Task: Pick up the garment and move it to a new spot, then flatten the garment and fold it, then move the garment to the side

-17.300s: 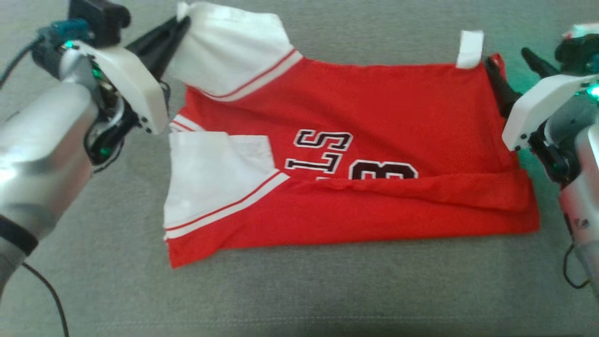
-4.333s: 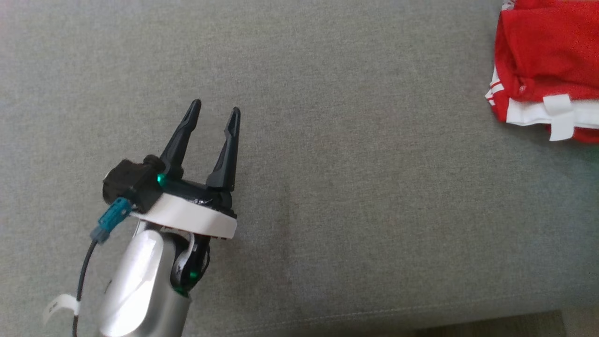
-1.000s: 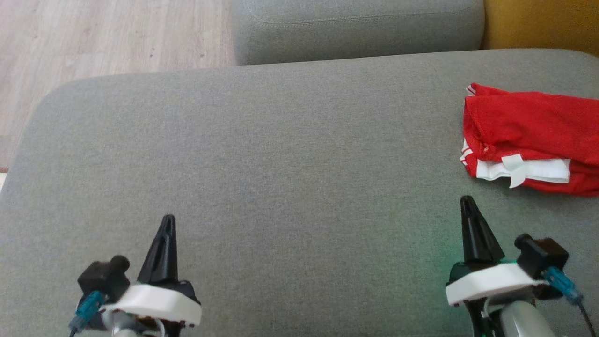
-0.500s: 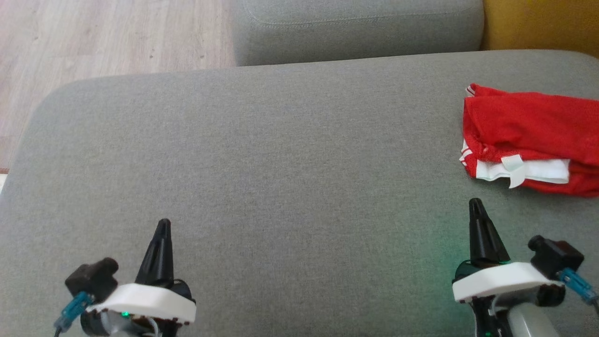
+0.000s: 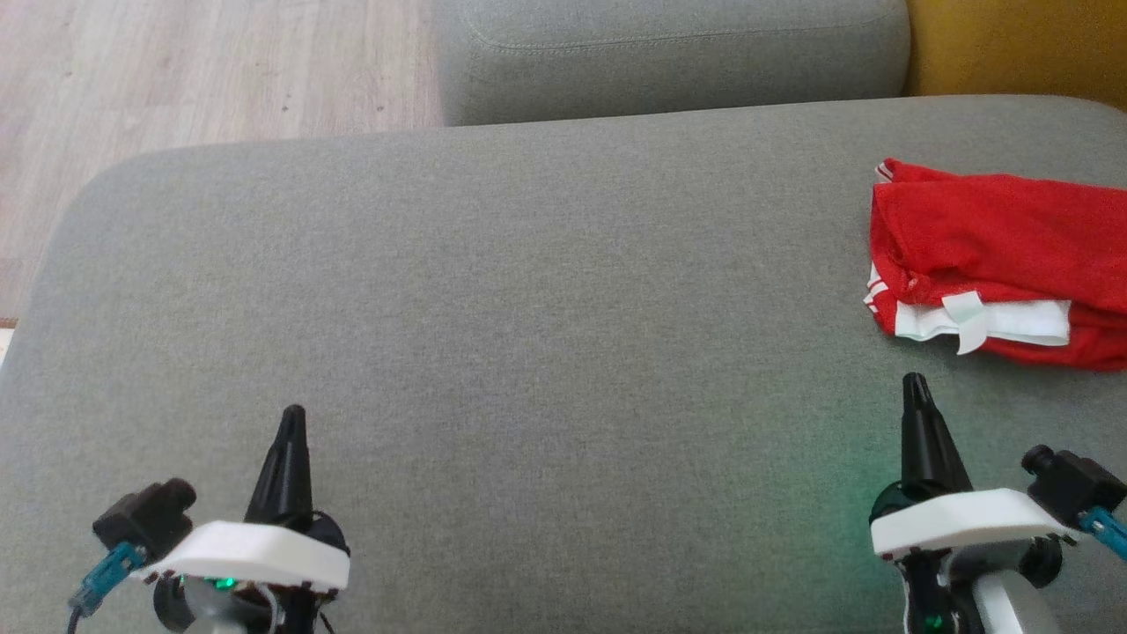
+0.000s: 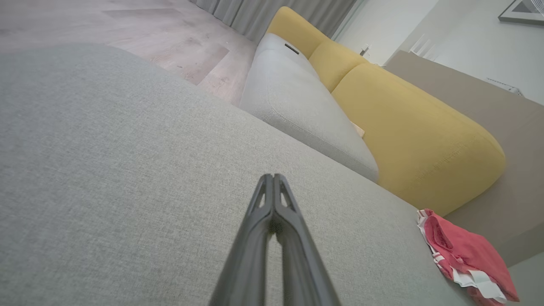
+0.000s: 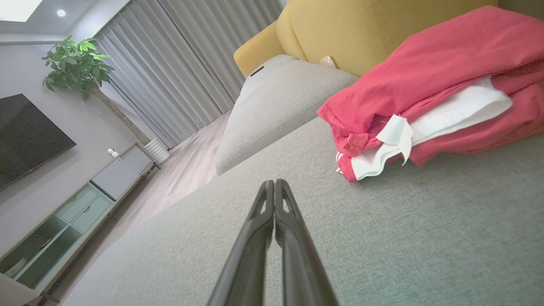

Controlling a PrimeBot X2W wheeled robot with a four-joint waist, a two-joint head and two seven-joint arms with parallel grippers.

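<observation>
**A:** Jaws on left gripper [image 5: 290, 424] and right gripper [image 5: 917, 394]: both pinched shut, empty.
**B:** Where's the garment [image 5: 995, 238]?
**A:** Folded, parked just past the right jaws, well apart from the left ones. Looks basically done to me.

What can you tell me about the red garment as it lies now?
The red garment is folded into a loose, slightly rumpled stack of thin fabric, with a white layer between red ones, striped trim at one corner and a small white tab sticking out in front. It lies at the right end of the grey cushion, touched by nothing else.
</observation>
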